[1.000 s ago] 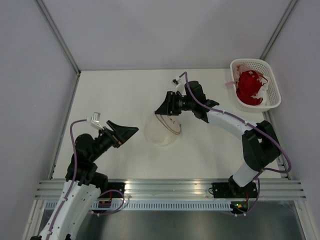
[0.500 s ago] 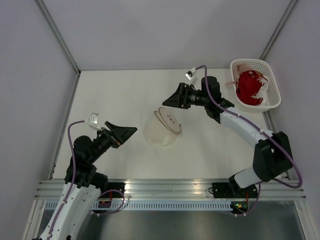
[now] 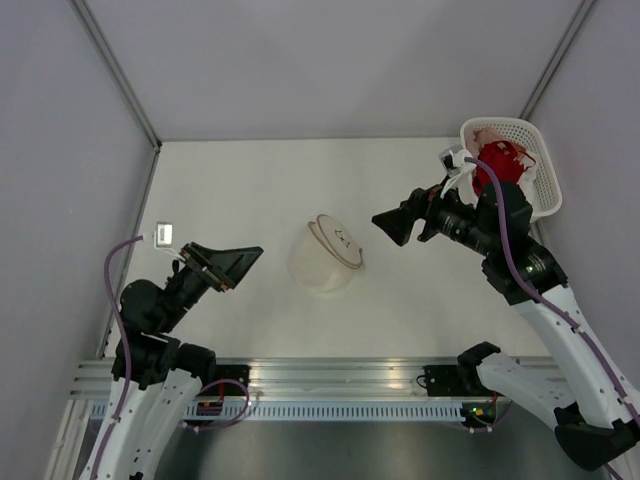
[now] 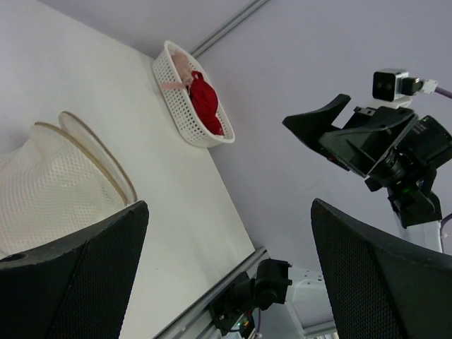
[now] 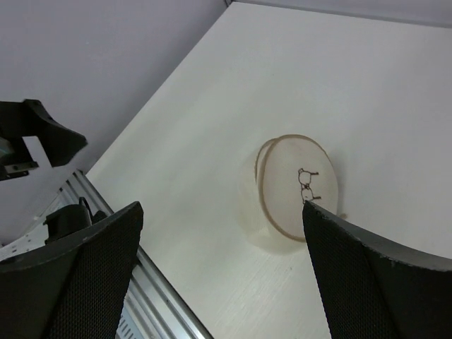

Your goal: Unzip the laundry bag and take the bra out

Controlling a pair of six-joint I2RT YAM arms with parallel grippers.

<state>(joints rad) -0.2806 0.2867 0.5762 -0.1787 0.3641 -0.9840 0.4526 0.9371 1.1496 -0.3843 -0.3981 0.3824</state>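
The domed, translucent whitish mesh laundry bag [image 3: 325,262] sits between left gripper [image 3: 240,266] and right gripper [image 3: 391,228], both jaws released, empty; contents indiscernible.

Your top camera looks steeply down from above and behind the arm bases, covering the whole table [image 3: 230,190]. Your left wrist camera sits high and tilted, off to the left of the laundry bag [image 4: 49,191], facing across to the basket [image 4: 173,99] and the right gripper [image 4: 293,123]. Your right wrist camera looks down from higher and farther off. All three views share the laundry bag. The dark shape at the right wrist view's left edge is probably the left gripper [image 5: 67,138].
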